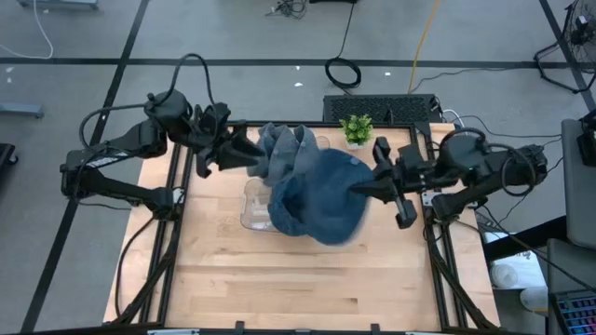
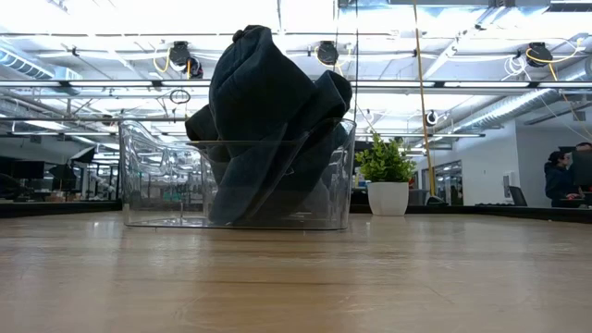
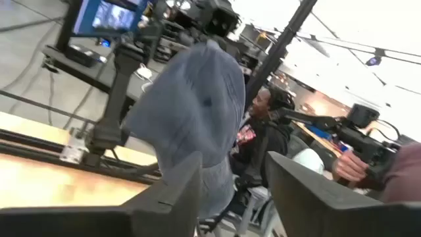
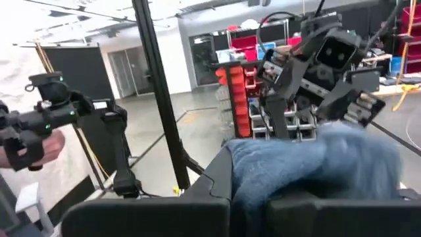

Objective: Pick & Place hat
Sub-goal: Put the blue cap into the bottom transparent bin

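A blue cloth hat is held in the air above a clear plastic container at the middle of the table. In the low view another hat rises above the container's rim, and its lower part reaches down inside. This greyer cloth, separate from the blue hat, sits in the container. My left gripper is level and open. That greyer cloth is well below its fingers. My right gripper comes in from the table's right and is shut on the hat. My right gripper pinches a bunched fold of the hat's blue cloth between its two fingers, coming in about level from the table's right. The cloth spreads out beyond the fingers, and the whole hat is clear of the container. My left gripper: the held hat runs down beside one finger, but I cannot tell whether they touch.
A small potted plant stands at the table's far edge, right of the container. Bare wooden tabletop lies toward the near edge. People and equipment show in the room beyond the table.
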Robot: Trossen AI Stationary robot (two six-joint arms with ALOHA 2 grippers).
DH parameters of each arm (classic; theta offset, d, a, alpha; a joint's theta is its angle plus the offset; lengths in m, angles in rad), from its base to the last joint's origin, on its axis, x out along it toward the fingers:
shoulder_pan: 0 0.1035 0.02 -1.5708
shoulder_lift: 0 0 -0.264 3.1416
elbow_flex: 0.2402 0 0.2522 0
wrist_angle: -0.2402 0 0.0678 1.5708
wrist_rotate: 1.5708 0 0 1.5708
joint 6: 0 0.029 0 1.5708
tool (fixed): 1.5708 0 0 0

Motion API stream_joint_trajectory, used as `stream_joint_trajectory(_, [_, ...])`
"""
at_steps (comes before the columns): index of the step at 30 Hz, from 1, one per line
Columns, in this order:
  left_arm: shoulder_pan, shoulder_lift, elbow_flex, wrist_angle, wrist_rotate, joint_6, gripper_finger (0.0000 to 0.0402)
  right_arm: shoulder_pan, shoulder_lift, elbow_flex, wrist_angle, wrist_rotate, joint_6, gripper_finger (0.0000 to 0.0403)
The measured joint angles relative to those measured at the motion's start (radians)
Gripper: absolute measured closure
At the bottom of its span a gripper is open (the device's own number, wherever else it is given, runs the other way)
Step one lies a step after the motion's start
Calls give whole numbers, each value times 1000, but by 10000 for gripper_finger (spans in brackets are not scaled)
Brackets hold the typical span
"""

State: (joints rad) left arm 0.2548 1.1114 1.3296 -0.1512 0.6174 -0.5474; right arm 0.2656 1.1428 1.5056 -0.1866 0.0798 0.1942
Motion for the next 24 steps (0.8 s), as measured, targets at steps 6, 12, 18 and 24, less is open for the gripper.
stream_joint_trajectory(6, [74, -2, 0, 82, 18, -26, 175, 11, -13, 0, -37, 24, 1, 402])
stream_joint_trajectory(12, [91, 0, 0, 206, 119, -96, 120, 11, 24, 0, -34, 23, 26, 402])
stream_joint_trajectory(18, [87, 3, 10, 203, 119, -119, 102, -12, 86, 0, 13, -84, 60, 403])
stream_joint_trajectory(24, [69, 84, 144, 129, 165, -52, 121, -55, 162, 41, 23, -202, 121, 403])
